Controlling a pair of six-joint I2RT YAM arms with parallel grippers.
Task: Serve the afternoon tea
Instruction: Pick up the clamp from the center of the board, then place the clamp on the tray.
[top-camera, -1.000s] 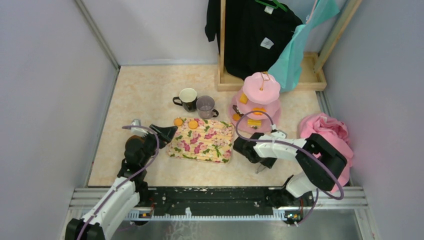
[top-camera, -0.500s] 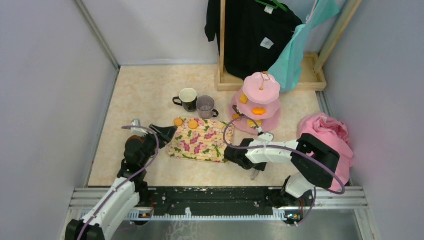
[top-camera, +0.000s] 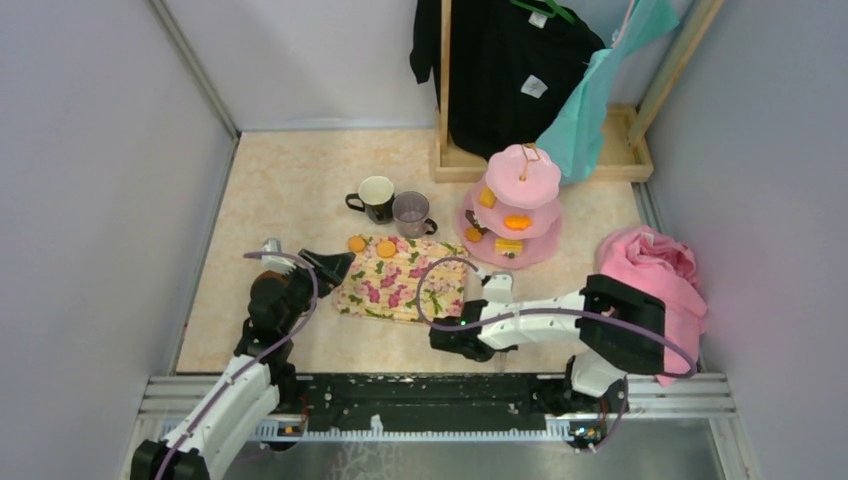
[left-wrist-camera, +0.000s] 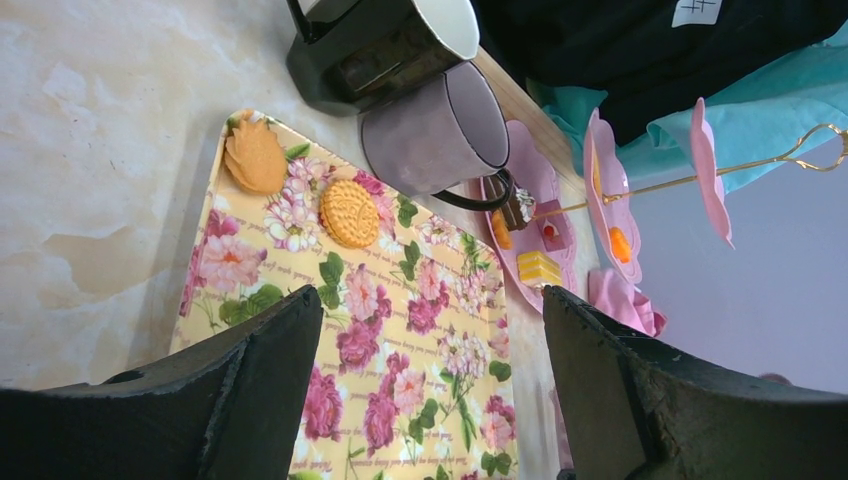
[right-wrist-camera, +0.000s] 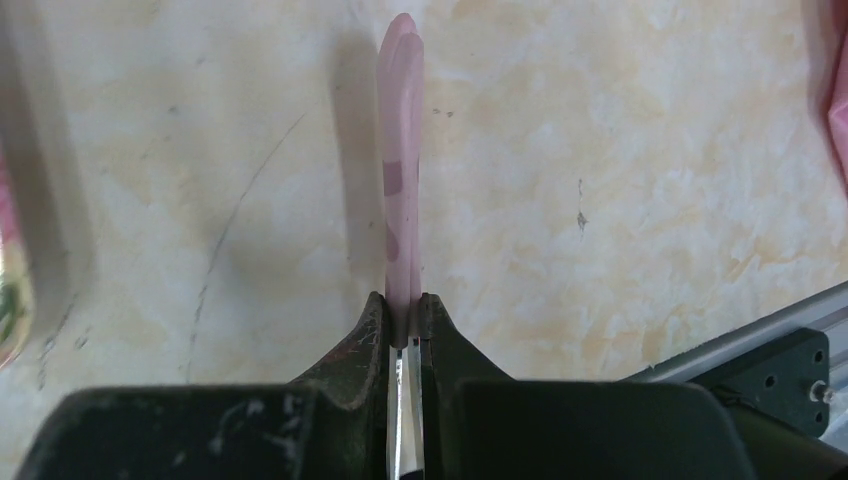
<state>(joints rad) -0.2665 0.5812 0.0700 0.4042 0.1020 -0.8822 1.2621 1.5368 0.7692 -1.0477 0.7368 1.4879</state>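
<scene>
Nearest me, the metal rail (top-camera: 440, 392) ran along the table's edge. Just beyond it the right gripper (right-wrist-camera: 403, 312) lay low over the marbled beige tabletop (top-camera: 290, 190), at the 5 o'clock corner of the flowered tray (top-camera: 400, 290). It was pinched tight on a slim pink strip (right-wrist-camera: 402, 150) of two flat blades pressed together. At the tray's 9 o'clock the left gripper (left-wrist-camera: 432, 305) stood wide apart, holding nothing. Two orange snacks (top-camera: 386, 249) sat in the tray's 11 o'clock corner. Beyond it at 12 o'clock the black mug (top-camera: 375, 198) and smoky mug (top-camera: 410, 213) stood side by side. The pink stand (top-camera: 515, 205), with snacks on its tiers, was at 2 o'clock and a pink cloth (top-camera: 650, 262) at 3. Farthest, a wooden rack (top-camera: 620, 155) of hanging clothes (top-camera: 510, 70) stood between grey walls (top-camera: 90, 200).
</scene>
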